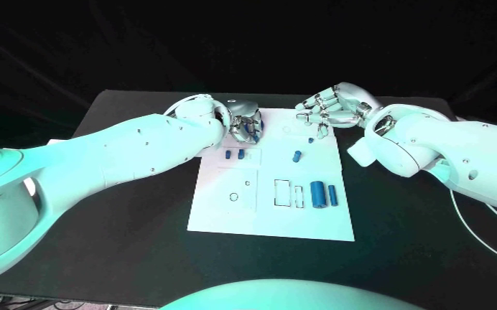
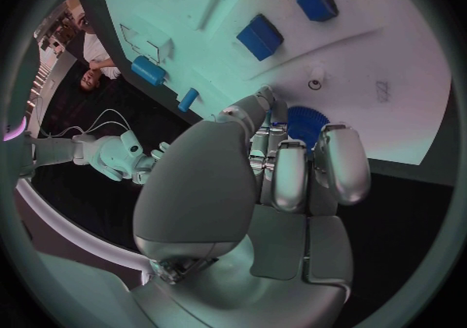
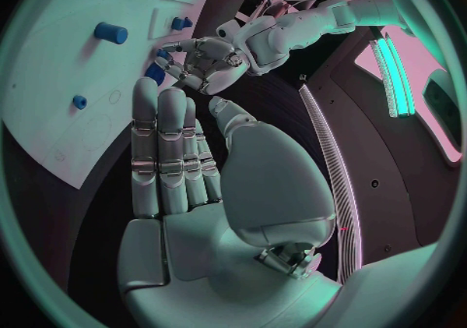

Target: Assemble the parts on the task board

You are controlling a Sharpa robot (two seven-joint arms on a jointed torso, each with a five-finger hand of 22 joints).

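Observation:
The white task board [image 1: 274, 213] lies in the middle of the black table. At its far left corner my left hand [image 1: 243, 125] curls its fingers [image 2: 290, 172] round a blue toothed round part [image 2: 303, 124], against the board. My right hand [image 1: 330, 113] hovers over the far right corner with fingers stretched out [image 3: 167, 149] and nothing in it. Two small blue parts [image 1: 234, 154] lie side by side near the left hand. A blue peg [image 1: 297, 156] and a tiny blue part [image 1: 312, 140] lie mid-board. Two larger blue cylinders [image 1: 325, 195] lie at the near right.
Outlined slots [image 1: 281, 191] and a small ring mark [image 1: 233, 196] sit on the board's near half. Black table [image 1: 124, 238] stretches round the board on all sides. My two forearms reach in over the table's left and right parts.

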